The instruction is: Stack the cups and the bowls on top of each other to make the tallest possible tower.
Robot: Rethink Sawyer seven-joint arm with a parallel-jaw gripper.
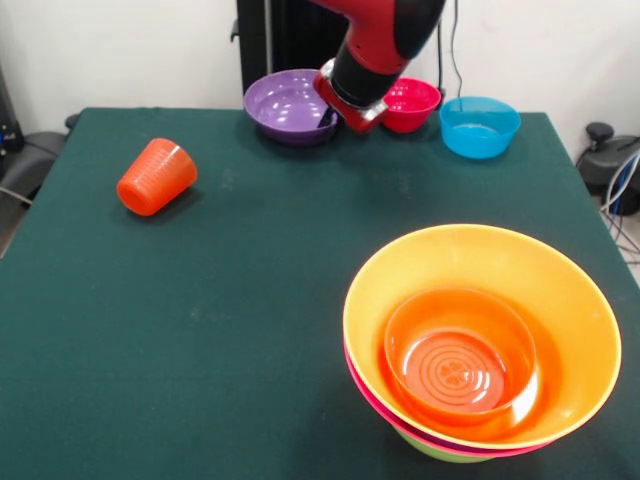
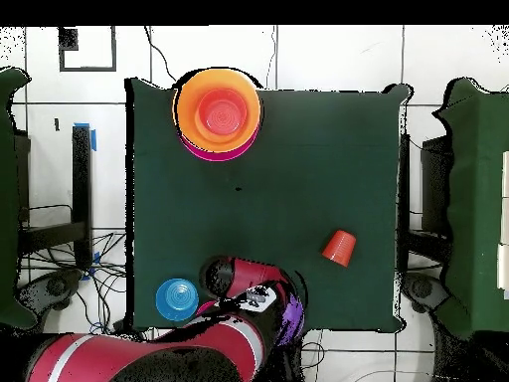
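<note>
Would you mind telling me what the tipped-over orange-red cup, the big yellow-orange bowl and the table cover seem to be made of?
The cup looks like translucent plastic, faintly ribbed, with a soft sheen. The big yellow-orange bowl appears to be glossy moulded plastic: bright highlights run along its smooth wall. The table cover seems to be matte dark green cloth or felt, since it shows no reflections, though the weave cannot be made out.
</note>
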